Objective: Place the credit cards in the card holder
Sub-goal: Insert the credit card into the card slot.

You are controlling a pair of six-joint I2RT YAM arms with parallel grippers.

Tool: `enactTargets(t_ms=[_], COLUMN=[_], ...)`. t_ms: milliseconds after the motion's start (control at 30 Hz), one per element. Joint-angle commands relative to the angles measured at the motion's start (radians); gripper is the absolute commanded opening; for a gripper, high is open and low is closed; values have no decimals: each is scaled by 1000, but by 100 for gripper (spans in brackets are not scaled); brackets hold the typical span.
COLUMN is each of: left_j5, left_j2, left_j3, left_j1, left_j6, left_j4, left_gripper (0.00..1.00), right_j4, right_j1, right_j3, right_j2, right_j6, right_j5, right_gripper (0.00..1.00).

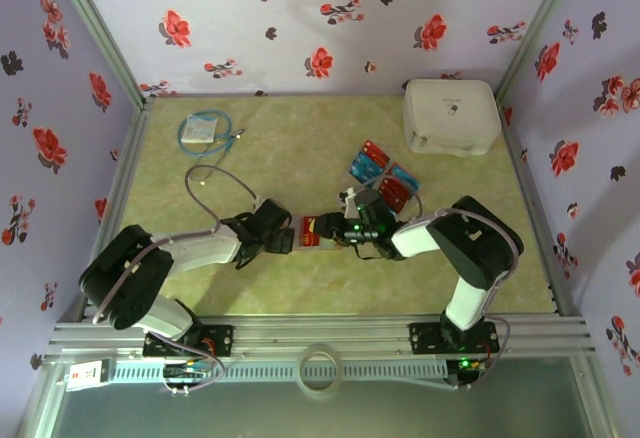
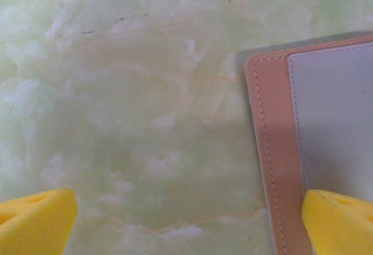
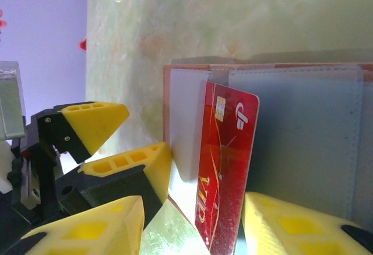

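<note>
Card holder (image 1: 318, 230) lies open and flat on the table (image 1: 290, 163), near the front and about mid-width, right between my two grippers. As far as the top view lets me judge, its long axis runs left to right, one end toward my left gripper (image 1: 283, 236) and the other toward my right gripper (image 1: 345, 226). It has a tan-brown border with a line of pale stitching, a rounded corner and grey pockets inside. My left wrist camera has that corner close up.

One red card (image 3: 226, 162) is on it. It's glossy red, with a gold chip and white logo at the end pointing away from my right fingers, and gold lettering along its length. In the right wrist view its long axis runs up the frame, roughly parallel to the holder's tan side edge. Its near end comes down between my right fingertips. Inside a pocket or just lying on top? I can't tell.

My right jaws stand apart, with a gap showing beside the card, so they're not clamped on it. My left jaws are spread wide with nothing gripped. One yellow pad (image 2: 341, 223) is over the holder's stitched border, the other over bare table.

The other credit cards (image 1: 385, 173), red and blue, lie fanned in a small heap beyond my right gripper. They're apart from the holder, toward the white zip case (image 1: 452, 116) in the far right corner.
</note>
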Motion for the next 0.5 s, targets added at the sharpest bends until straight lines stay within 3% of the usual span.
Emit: enactTargets(t_ms=[0, 300, 367, 467], left_j5=[-8, 4, 5, 7], left_j2=[2, -12, -15, -17], left_j3=[-29, -32, -36, -38], left_j1=[10, 15, 15, 16], left_j6=[-10, -3, 0, 4], left_j4=[-1, 12, 16, 17], left_gripper=[100, 100, 100, 100], right_j4=[-250, -620, -706, -786], right_j1=[6, 6, 6, 7], right_j3=[64, 214, 257, 300], right_j2=[-63, -149, -139, -119], right_j6=[-112, -270, -303, -330], right_j5=[55, 171, 213, 263], right_gripper=[50, 47, 36, 11])
